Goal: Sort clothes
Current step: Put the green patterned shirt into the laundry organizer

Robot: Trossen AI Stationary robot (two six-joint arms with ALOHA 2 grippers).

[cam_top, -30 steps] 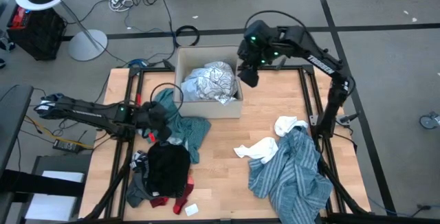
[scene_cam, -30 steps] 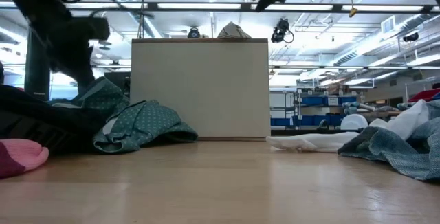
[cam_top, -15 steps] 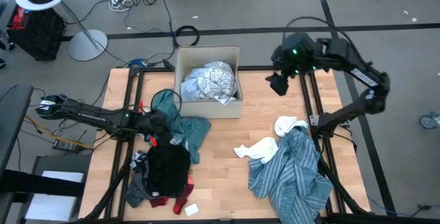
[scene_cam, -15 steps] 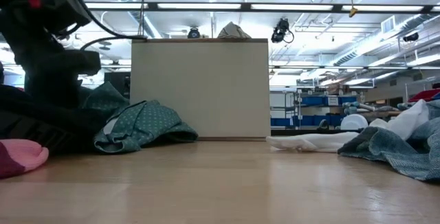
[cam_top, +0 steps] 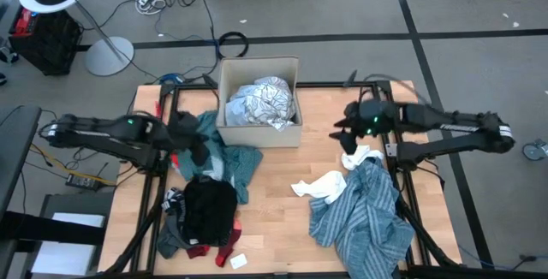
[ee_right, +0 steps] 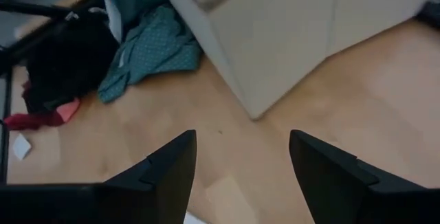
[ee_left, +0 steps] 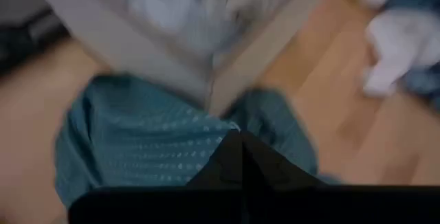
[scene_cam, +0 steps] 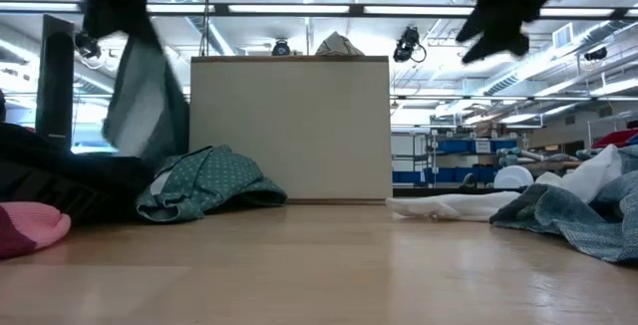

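Observation:
A teal dotted garment (cam_top: 229, 157) lies left of the tan box (cam_top: 295, 133), which holds a white-grey patterned piece (cam_top: 261, 101). My left gripper (cam_top: 193, 145) is shut on the teal garment and is raised high in the low view (scene_cam: 118, 1). My right gripper (cam_top: 346, 130) is open and empty (ee_right: 240, 165). It hovers just beyond a white piece (cam_top: 360, 154) at the right. A blue-white striped shirt (cam_top: 360, 223) and another white piece (cam_top: 324, 186) lie at the near right. A black garment (cam_top: 210, 210) and red items (cam_top: 212, 249) lie at the near left. My left gripper pinches a raised part of the teal garment (ee_left: 206, 138) between its two shut fingers, coming from above and pointing down. One layer or several, I cannot tell. A strip of the cloth (scene_cam: 145, 96) hangs below the fingers. The rest lies bunched on the table (scene_cam: 204, 185).
The box stands at the table's far middle. Bare wood (cam_top: 282, 219) lies in the middle, between the two heaps. A small white scrap (cam_top: 238, 261) lies at the near edge. Frame rails run along the left and right edges.
My right gripper has swung from above the box toward the table's right edge. It has then come down and nearer, but is still well above the table. My left gripper has risen, drawing part of the teal garment up off the table while the rest stays down.

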